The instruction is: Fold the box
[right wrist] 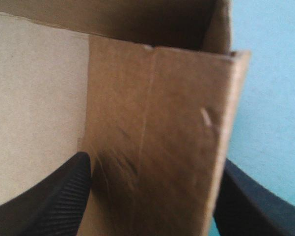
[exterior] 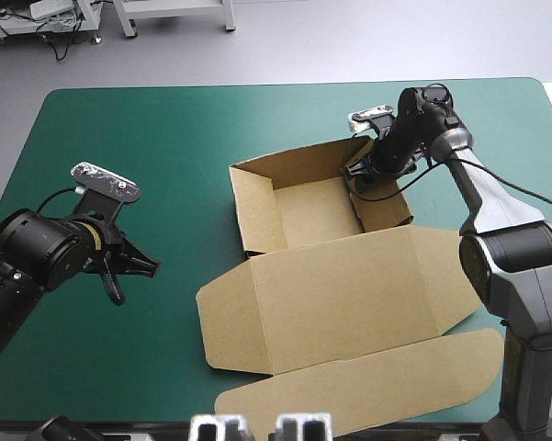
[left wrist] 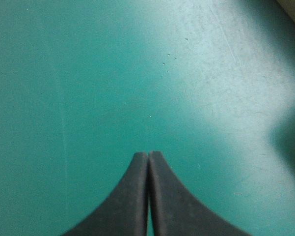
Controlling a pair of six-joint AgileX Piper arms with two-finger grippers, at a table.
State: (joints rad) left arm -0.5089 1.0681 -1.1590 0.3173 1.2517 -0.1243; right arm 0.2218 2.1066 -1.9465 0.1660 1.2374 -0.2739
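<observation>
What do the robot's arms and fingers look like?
The left arm is chunky, round and all black. The right arm has smooth silver-grey shells with black joints. Each ends in two slim black fingers, tapering to narrow tips.

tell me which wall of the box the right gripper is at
The box's right wall, near its far corner. The right gripper straddles it, one finger on each side; the left wall and far wall have nothing at them.
</observation>
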